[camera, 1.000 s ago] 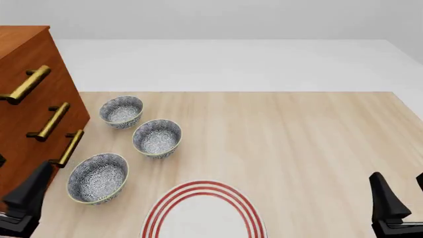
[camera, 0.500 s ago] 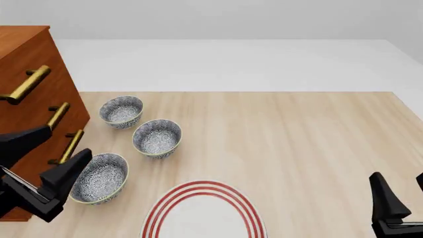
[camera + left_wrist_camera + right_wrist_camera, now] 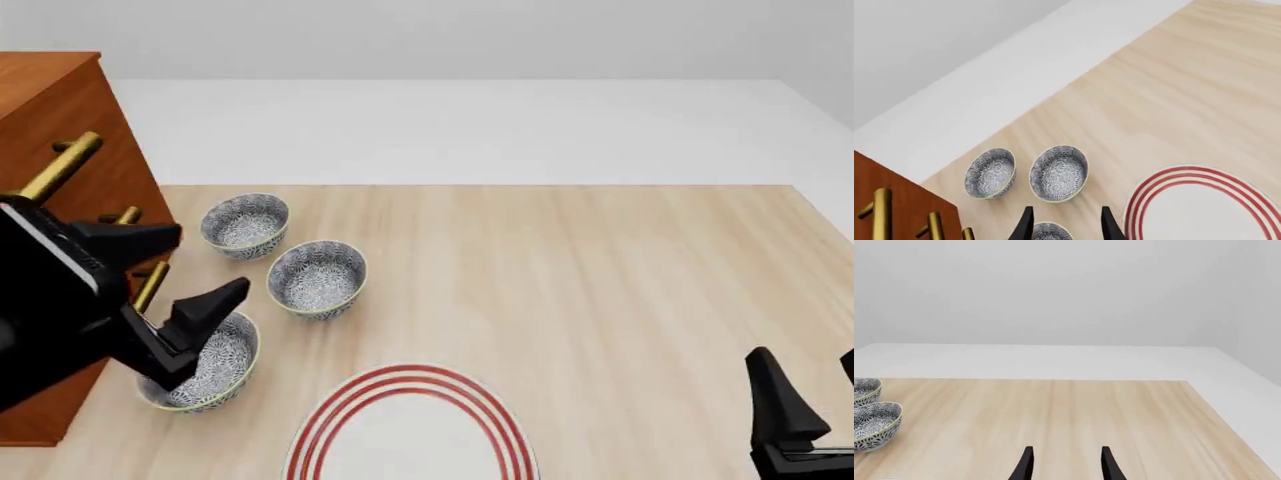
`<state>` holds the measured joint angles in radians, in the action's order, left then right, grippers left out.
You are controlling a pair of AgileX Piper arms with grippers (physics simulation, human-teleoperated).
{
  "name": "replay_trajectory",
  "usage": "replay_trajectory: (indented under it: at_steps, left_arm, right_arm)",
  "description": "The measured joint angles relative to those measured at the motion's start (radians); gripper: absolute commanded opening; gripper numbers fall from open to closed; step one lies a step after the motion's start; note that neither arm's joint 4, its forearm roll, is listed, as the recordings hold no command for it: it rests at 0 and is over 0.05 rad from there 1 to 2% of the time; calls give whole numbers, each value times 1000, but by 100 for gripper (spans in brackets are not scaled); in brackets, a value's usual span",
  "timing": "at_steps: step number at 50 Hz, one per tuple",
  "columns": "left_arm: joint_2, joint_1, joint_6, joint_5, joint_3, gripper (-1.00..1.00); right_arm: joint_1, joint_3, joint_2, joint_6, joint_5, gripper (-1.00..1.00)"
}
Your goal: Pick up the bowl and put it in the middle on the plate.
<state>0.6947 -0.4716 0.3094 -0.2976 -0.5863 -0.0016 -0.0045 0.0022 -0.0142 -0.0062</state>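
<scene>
Three look-alike floral bowls sit at the left of the table: a far bowl (image 3: 244, 224), a middle bowl (image 3: 318, 277) and the nearest bowl (image 3: 214, 368). My left gripper (image 3: 211, 260) hangs open above the nearest bowl, partly hiding it, with nothing between its fingers. In the left wrist view, the nearest bowl (image 3: 1048, 232) shows between the open left gripper's (image 3: 1067, 210) fingers, below them. The white plate (image 3: 414, 432) with red rings lies at the front centre, cut by the frame edge. My right gripper (image 3: 806, 365) stands open and empty at the front right, far from the bowls.
A wooden dresser (image 3: 54, 150) with brass handles stands at the table's left edge, close beside the bowls and my left arm. The far and middle bowls (image 3: 873, 424) show at the edge of the right wrist view. Bare tabletop (image 3: 601, 270) stretches across the right half.
My left gripper has risen from the front left corner and swung forward and right over the nearest bowl. The right gripper, bowls and plate have not moved.
</scene>
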Motion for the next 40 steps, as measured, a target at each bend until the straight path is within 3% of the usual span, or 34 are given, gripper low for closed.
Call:
replay_trajectory:
  at_steps: [21,30,40]
  left_arm:
    - [200,-81,116,13,-73,100]
    - [285,-66,222,82,-43,100]
    - [378,-74,288,124,-35,100]
  right_arm:
    - [0,-1,0,0,1,100]
    - [-1,0,0,1,1,100]
    - [-1,0,0,0,1,100]
